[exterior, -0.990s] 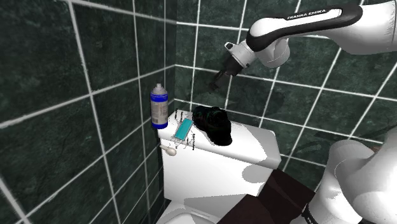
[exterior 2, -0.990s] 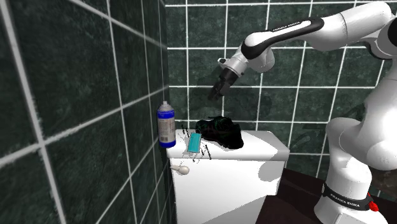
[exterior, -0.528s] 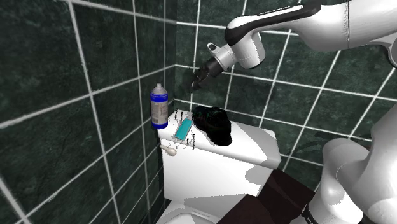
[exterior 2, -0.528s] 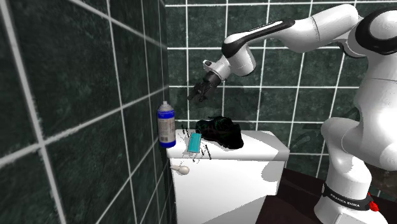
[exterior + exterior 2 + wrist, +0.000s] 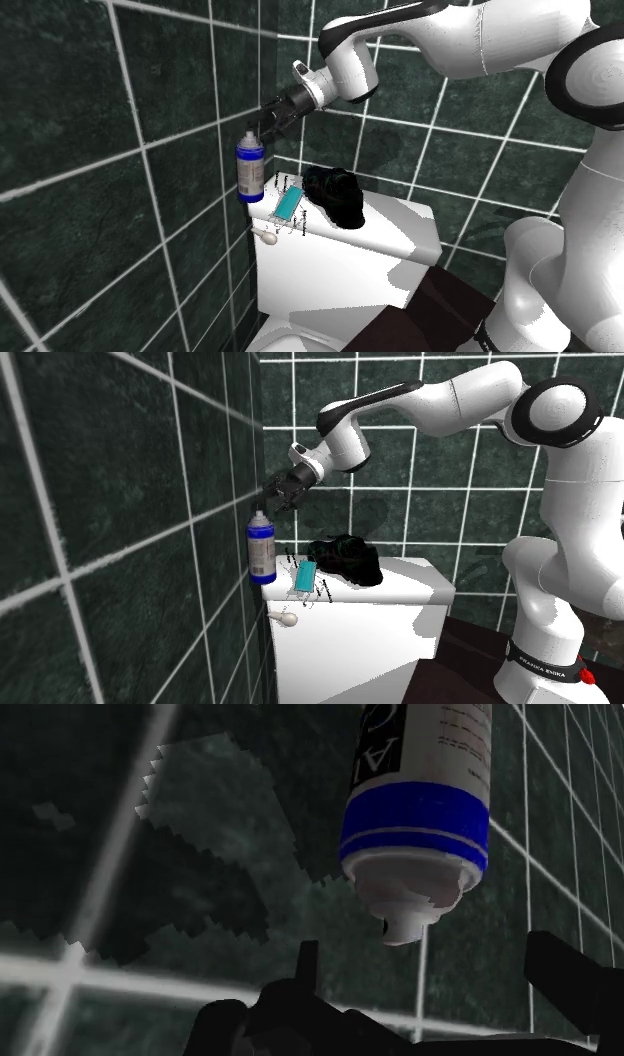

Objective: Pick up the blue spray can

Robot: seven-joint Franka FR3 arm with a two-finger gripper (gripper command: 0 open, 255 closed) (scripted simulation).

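Well, gripper hovered just above blue spray can, fingers apart, touching nothing; dark tiled wall close behind, teal packet and black bundle beside on cistern lid.

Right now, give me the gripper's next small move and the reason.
Probably ease forward along the can: the open fingers stand apart just short of its cap, touching nothing, so they likely need to straddle its body before closing.

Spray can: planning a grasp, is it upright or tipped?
Upright: the spray can stands base down, nozzle on top, beside the tiled wall.
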